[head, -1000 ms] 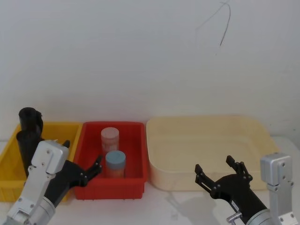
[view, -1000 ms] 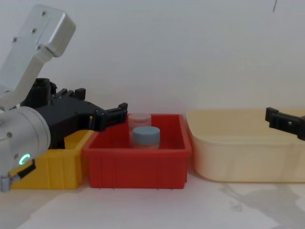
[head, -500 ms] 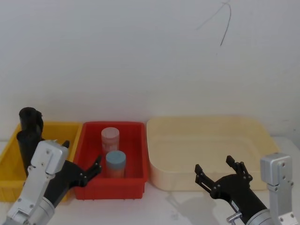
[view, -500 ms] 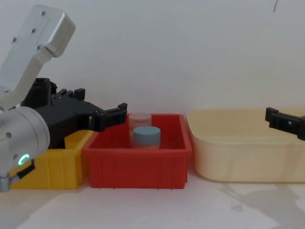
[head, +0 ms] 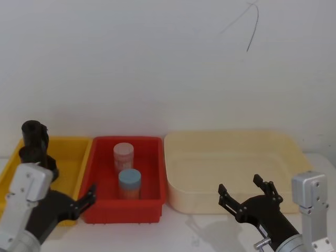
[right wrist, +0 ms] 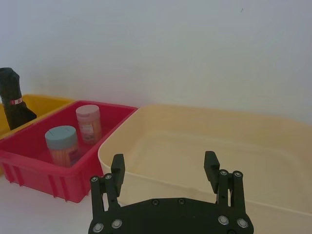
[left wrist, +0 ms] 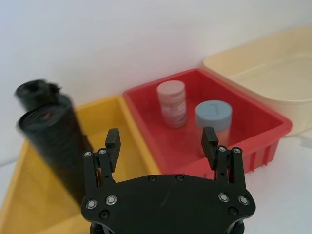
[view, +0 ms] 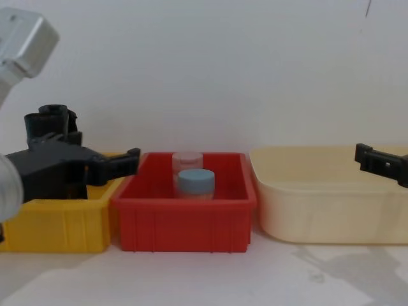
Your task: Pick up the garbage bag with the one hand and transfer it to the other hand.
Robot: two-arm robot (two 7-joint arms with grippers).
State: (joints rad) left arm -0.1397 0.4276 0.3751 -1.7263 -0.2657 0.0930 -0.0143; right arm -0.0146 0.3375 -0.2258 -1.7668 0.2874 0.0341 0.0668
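Left wrist view: left gripper (left wrist: 161, 139) agape, facing yellow bin (left wrist: 97, 103) — garbage bag (left wrist: 34, 91) standing inside; right gripper (right wrist: 164, 163) agape.

Crinkly, faintly glossy plastic garbage bag (head: 33, 135)

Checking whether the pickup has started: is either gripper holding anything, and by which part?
Nothing is held. The left gripper is open before the yellow bin, clear of the black rolls standing in it; the right gripper is open, empty.
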